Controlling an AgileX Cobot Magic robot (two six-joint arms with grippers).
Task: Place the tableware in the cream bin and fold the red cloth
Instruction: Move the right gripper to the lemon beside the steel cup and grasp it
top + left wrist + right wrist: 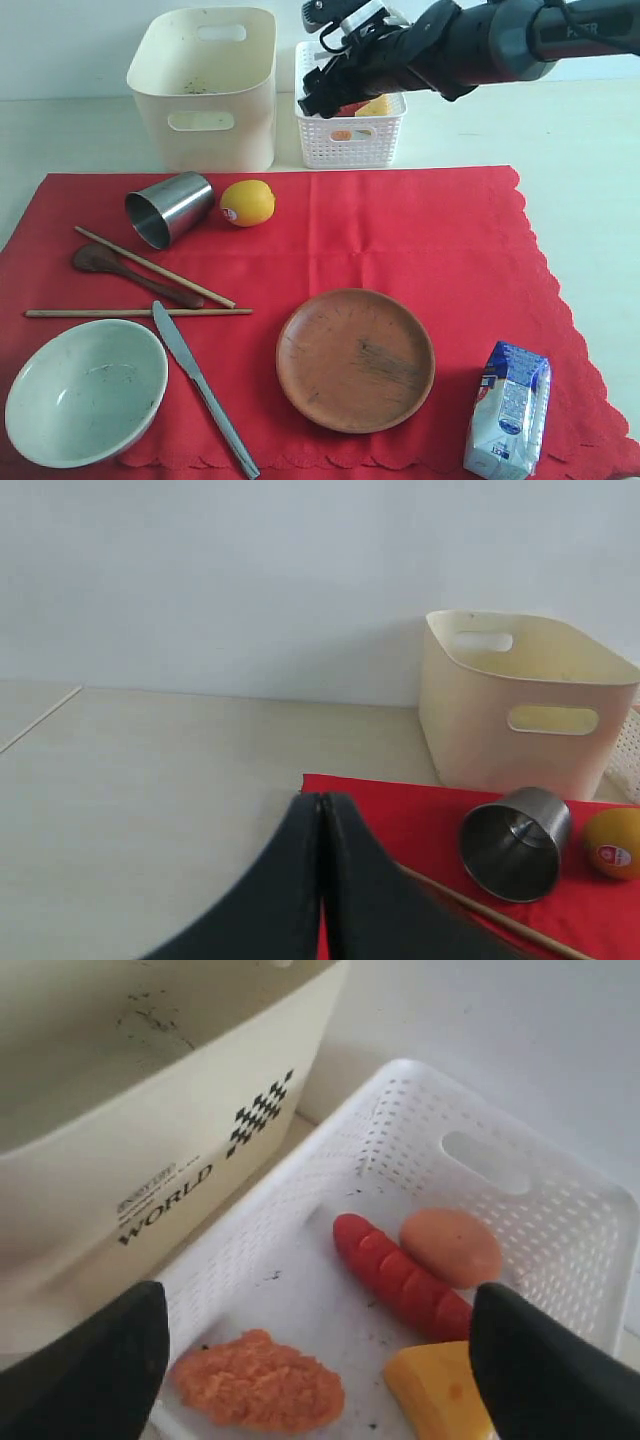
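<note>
The red cloth point(400, 230) lies flat on the table. On its left part are a steel cup point(168, 208) on its side, two chopsticks point(155, 268), a dark spoon point(130, 272), a knife point(203, 387) and a whitish bowl point(85, 392). A brown plate point(355, 358) sits at the front middle. The cream bin point(240, 130) stands behind the cloth. My right gripper point(320, 1305) hangs open over the white basket point(350, 145), holding nothing. My left gripper point(322, 798) is shut and empty, near the cloth's far left corner, and is out of the exterior view.
A lemon point(247, 203) lies beside the cup. A blue-white milk carton point(508, 410) lies at the cloth's front right corner. The basket holds toy food: a cheese wedge point(440, 1390), a red piece point(400, 1275), an egg-like piece point(450, 1245) and an orange patty point(260, 1380).
</note>
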